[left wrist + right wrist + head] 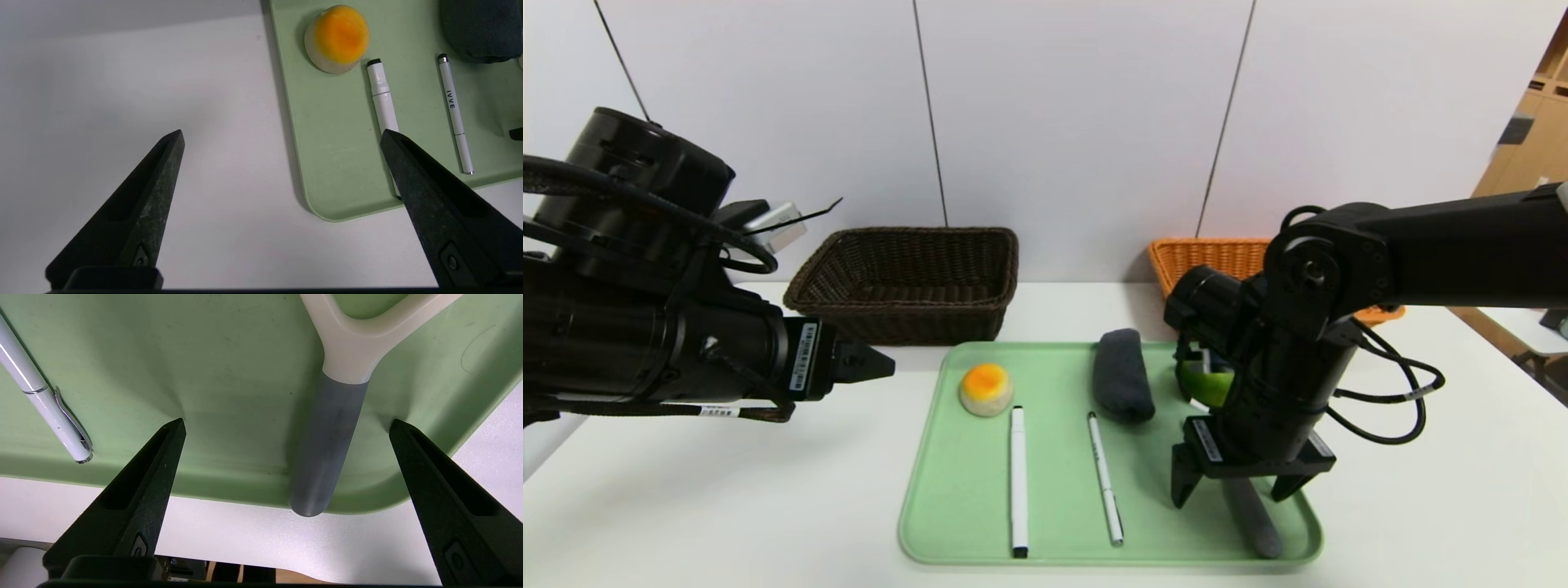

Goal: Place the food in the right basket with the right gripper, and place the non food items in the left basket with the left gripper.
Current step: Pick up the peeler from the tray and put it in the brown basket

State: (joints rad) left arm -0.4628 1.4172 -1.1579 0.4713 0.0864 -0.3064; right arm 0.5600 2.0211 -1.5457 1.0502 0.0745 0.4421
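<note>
Right gripper (1235, 488): we find it low over the near right corner of the green tray (964, 498), pointing down, jaws spread wide and holding nothing.
Peeler (327, 428): we see its grey handle lying between the right jaws, touching neither; its end reaches over the tray's near rim, and the white Y-head lies beyond the jaw tips.
Lime (1207, 384): partly hidden behind the right arm, on the tray, beyond the right jaws toward the wall.
Left gripper (870, 366): we note it held above the white counter (727, 490), off the tray's left edge, jaws wide apart and empty.
Bun (337, 38): on the tray, ahead of the left jaws and off to their tray side, orange top upward.
Pens: two lie on the tray. The left pen (382, 100) runs from just beside the bun toward one left jaw tip, which hides part of its middle in the wrist view. The right pen (454, 112) lies nearly parallel, farther from the left jaws; its clip end shows just outside one right jaw.
Cloth (1122, 374): rolled, dark grey, on the tray between the bun and the lime, clear of both pairs of jaws.
Left basket (907, 282): dark brown, on the counter behind the tray, well beyond the left jaws.
Right basket (1209, 255): orange, against the wall, largely hidden by the right arm.
</note>
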